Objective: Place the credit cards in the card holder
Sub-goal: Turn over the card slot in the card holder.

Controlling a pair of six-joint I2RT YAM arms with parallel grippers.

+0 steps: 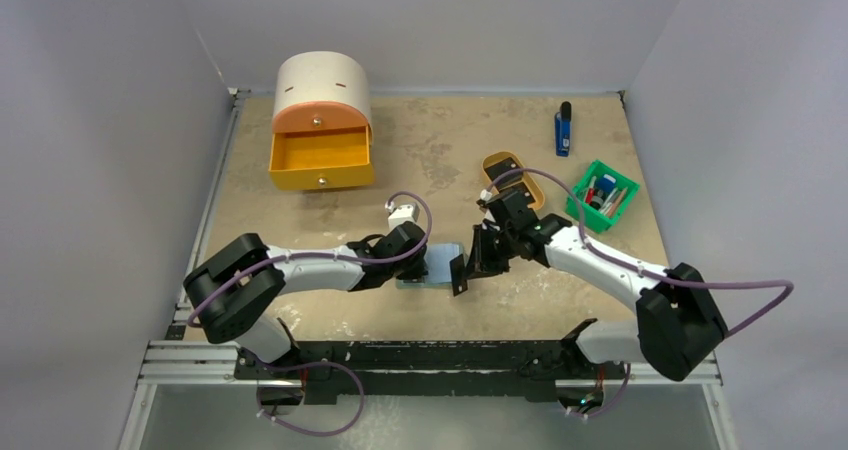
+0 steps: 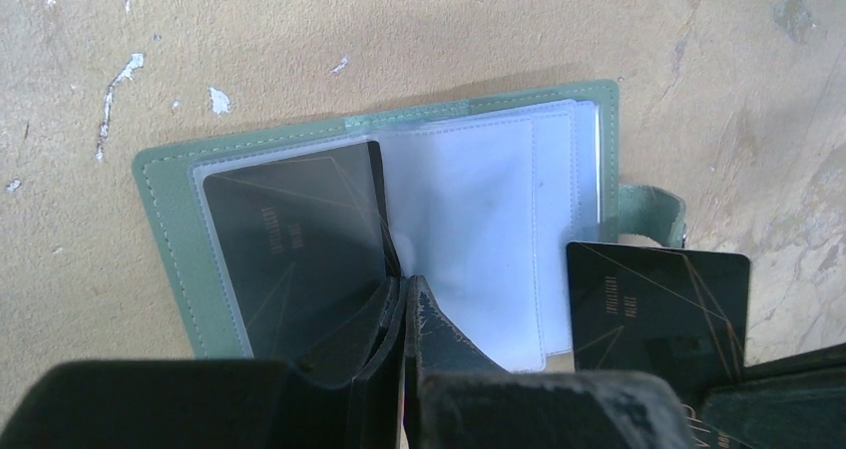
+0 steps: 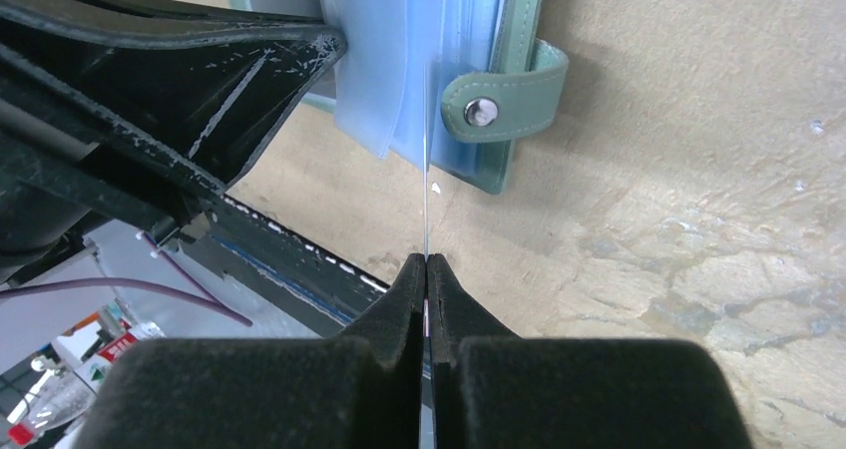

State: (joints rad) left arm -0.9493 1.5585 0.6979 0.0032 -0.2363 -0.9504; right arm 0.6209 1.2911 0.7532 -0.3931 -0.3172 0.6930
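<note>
The card holder (image 2: 175,239) lies open on the table, grey-green with pale clear sleeves; its snap tab (image 3: 499,105) points right. One black credit card (image 2: 289,239) sits in the left sleeve. My left gripper (image 2: 404,281) is shut, its tips down at the fold beside that card; whether a sleeve is pinched I cannot tell. My right gripper (image 3: 426,261) is shut on a second black credit card (image 2: 658,309), seen edge-on in the right wrist view, held upright just right of the holder (image 1: 440,267). In the top view both grippers, left (image 1: 418,262) and right (image 1: 472,265), meet at the holder.
A small cabinet (image 1: 322,95) with an open yellow drawer (image 1: 320,162) stands at the back left. A tan oval tray (image 1: 500,165), a green bin (image 1: 578,205) of small items and a blue-and-black stick (image 1: 564,128) lie at the back right. The table's near edge is close in front of the holder.
</note>
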